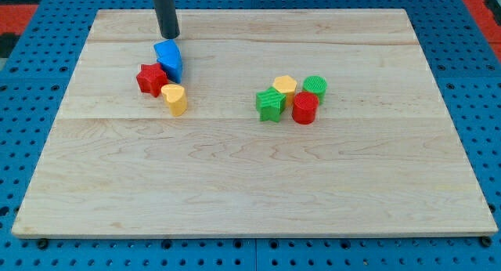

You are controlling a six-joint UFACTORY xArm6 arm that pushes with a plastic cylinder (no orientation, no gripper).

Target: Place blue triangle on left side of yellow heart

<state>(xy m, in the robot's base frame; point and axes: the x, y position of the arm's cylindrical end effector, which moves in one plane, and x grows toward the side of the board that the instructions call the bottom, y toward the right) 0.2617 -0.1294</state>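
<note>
Camera view showed my tip (169,36) standing at the blue triangle's (169,59) twelve o'clock, just above the upper edge of a blue cube between them and seemingly in contact with that cube or very nearly so. There was no claw on this rig — only the dark rod, so nothing could be said of open or shut. The blue triangle sat at about eleven o'clock from the yellow heart (175,99), close to it, and pressed against the red star (150,79) at its eight o'clock. The red star itself lay at the heart's ten o'clock, touching or almost touching it.

The risk, as I judged it, lay in that crowding. A push straight toward six o'clock would likely have driven the triangle into the heart and shoved the target along with it, while the star blocked the nine o'clock spot where the triangle belonged — it could have jammed, or been carried off as well. A glancing contact might also have spun the triangle aside.

No containers were present; the wooden board (250,193) held only loose blocks. A separate cluster lay well apart at three o'clock: green star (269,104), yellow hexagon (285,87), green cylinder (315,87), red cylinder (304,108).
</note>
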